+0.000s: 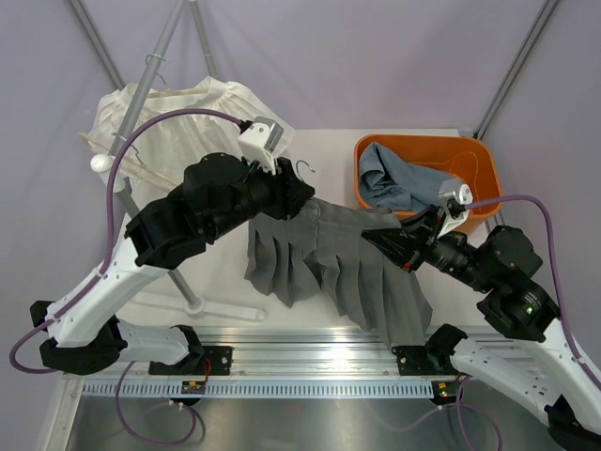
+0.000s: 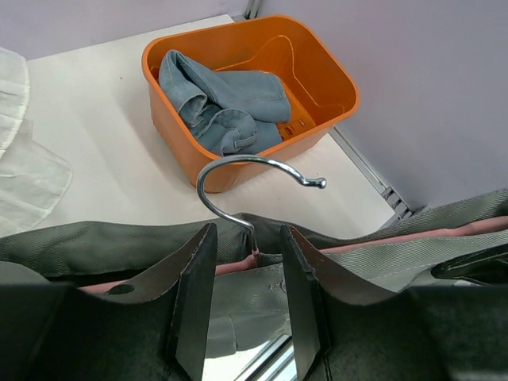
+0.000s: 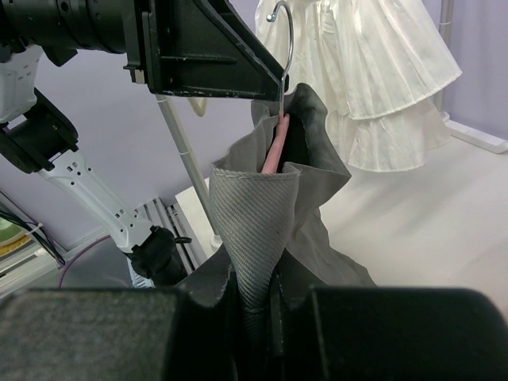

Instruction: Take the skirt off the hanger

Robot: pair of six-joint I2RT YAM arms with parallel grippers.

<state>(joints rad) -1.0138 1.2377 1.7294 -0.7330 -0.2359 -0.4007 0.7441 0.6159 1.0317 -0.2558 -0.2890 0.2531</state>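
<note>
Across the top view's centre, the skirt (image 1: 357,272) spreads, pinched in the closed right gripper (image 3: 255,298); left gripper (image 2: 248,238) straddles the hanger hook (image 2: 238,171), its grip impossible to tell.

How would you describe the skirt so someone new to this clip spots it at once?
Above the white table, look left of the orange bin. The skirt spreads there, one end pinched in the right gripper. It alone is dark grey and pleated; the garment on the rack is cream, the denim in the bin blue.
</note>
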